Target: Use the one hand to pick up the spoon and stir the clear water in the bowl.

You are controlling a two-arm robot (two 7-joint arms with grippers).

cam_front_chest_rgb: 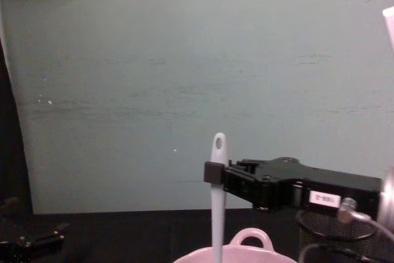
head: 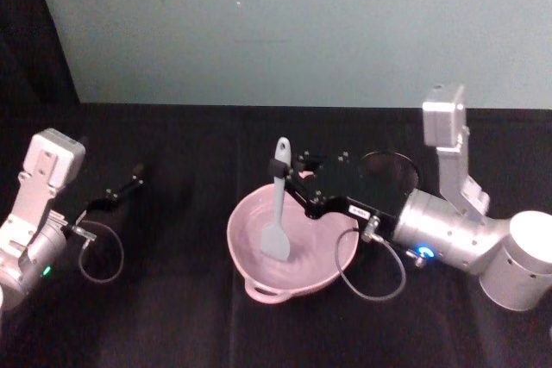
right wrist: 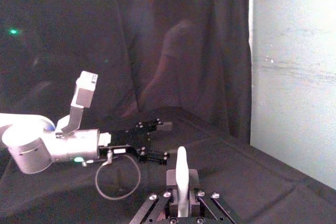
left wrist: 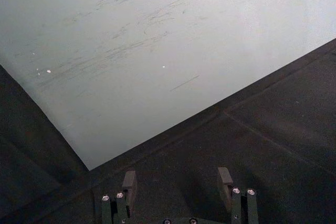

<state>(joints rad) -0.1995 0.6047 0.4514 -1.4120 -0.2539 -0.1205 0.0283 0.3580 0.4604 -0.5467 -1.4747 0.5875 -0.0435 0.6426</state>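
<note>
The spoon (cam_front_chest_rgb: 217,214) stands almost upright. In the head view its long axis runs from 12 to 6 o'clock, with the end that has the oval hole at 12 and the flat head down at 6, inside the pink bowl (head: 328,256). The right claw (cam_front_chest_rgb: 212,172) comes in from 3 o'clock and is clamped on the thin handle, just under the hole. The left claw (left wrist: 177,186) rests at 9 o'clock, well apart from the bowl, with its fingers apart.

The bench (head: 172,299) has a black cloth, and behind it is a pale green wall (head: 302,23). A black mesh cup (head: 388,170) stands at 2 o'clock, near the bowl.

The spoon is white, slim and smooth, and its head is a rounded square.
</note>
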